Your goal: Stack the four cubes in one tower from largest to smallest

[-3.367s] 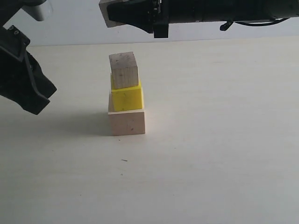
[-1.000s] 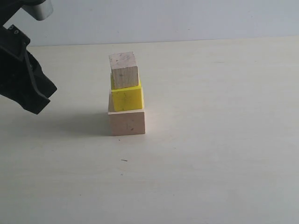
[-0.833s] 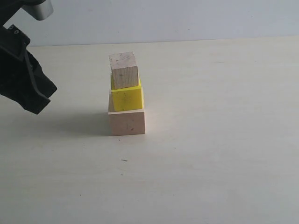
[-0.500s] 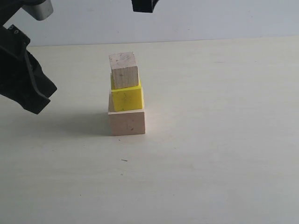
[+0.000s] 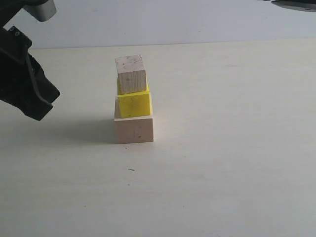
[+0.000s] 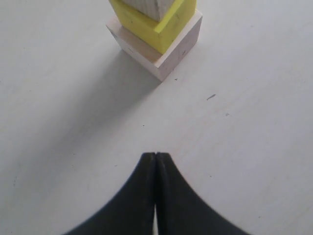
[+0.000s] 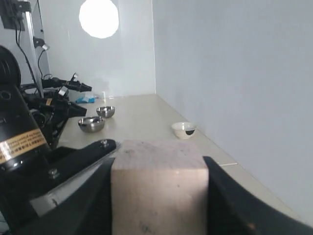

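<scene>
The tower stands left of the table's middle with three cubes: a large pale wood cube [image 5: 134, 129] as base, a yellow cube [image 5: 134, 103] on it, and a small wood cube [image 5: 131, 74] on top, turned slightly. My left gripper [image 5: 38, 112] hangs to the left of the tower, apart from it, shut and empty. The left wrist view shows its pressed tips [image 6: 155, 155] with the tower's base [image 6: 178, 49] and yellow cube [image 6: 164, 29] ahead. My right gripper [image 7: 158, 169] is shut on another bare wood cube [image 7: 159, 205], held high and outside the exterior view.
The pale table [image 5: 222, 148] stretches right of and in front of the tower. A dark sliver of the right arm [image 5: 294, 4] shows at the top right edge. The right wrist view shows two metal bowls [image 7: 91, 123] [image 7: 105, 111] and a white cup [image 7: 184, 129] on a far counter.
The right arm, earlier above the tower with its cube, has swung away to the upper right, leaving only a sliver in view. Tower and left gripper have not moved.
</scene>
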